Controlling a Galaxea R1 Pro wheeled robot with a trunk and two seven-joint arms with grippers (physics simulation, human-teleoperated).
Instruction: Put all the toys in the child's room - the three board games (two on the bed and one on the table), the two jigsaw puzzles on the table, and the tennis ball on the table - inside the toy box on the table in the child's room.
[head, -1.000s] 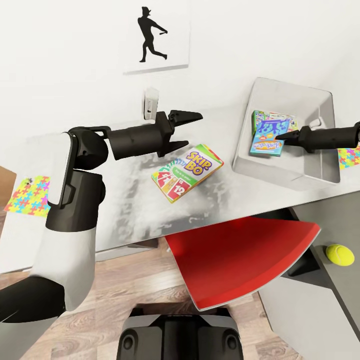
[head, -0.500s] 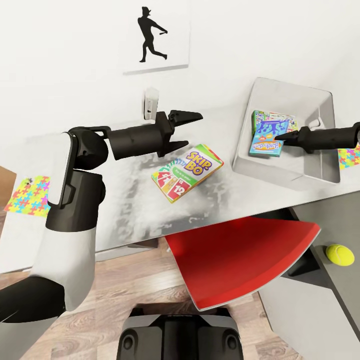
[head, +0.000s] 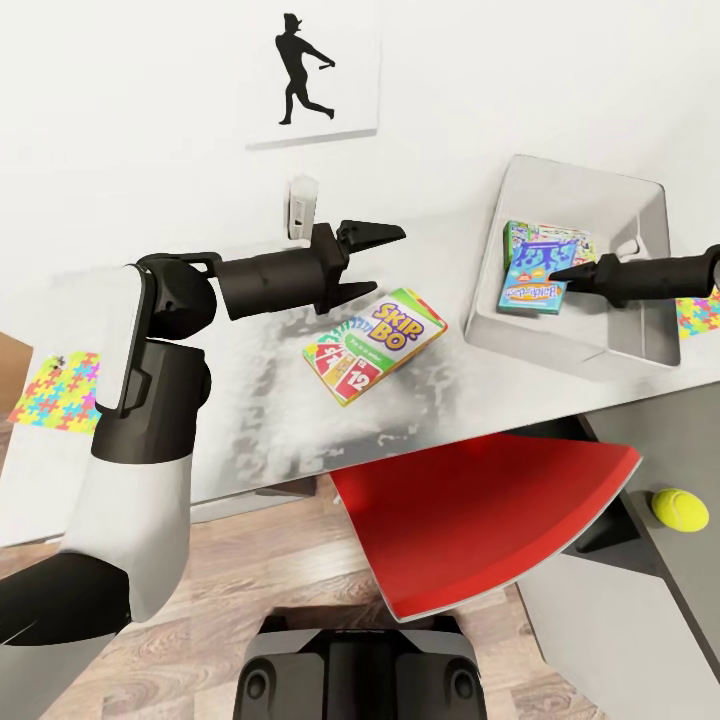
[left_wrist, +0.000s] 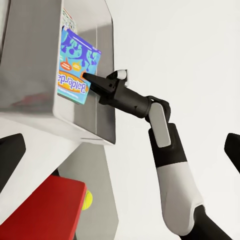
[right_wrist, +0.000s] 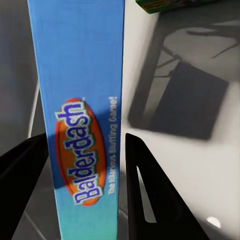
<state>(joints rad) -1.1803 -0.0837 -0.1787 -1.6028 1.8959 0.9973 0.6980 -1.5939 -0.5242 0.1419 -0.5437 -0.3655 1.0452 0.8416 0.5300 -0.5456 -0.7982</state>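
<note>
1. Grey-white and long, the bench (head: 250, 400) carries the light-grey toy box (head: 640, 210) at its right end; the step in hand, as I judge it, is setting the teal-blue board game (head: 533, 282) down inside that box, so the right arm should lower it until it lies flat on the floor of the box before letting go.
2. Inside the toy box, the teal-blue game (its edge reads "Balderdash" in the right wrist view) is tilted, partly over the green-edged board game (head: 545, 237) already lying there; easing it down beside or squarely on top of that one would keep it from sliding.
3. On the bench, the green Skip-Bo board game (head: 376, 344) lies flat below the left claw (head: 385, 262), a likely next pick.
4. One jigsaw puzzle (head: 57, 390) lies at the bench's left end.
5. The right claw (head: 566, 274) is clamped on the teal-blue game's edge.
6. The left claw is spread wide, holding nothing.
7. The tennis ball (head: 680, 509) sits low at the right, well apart from the toy box.
</note>
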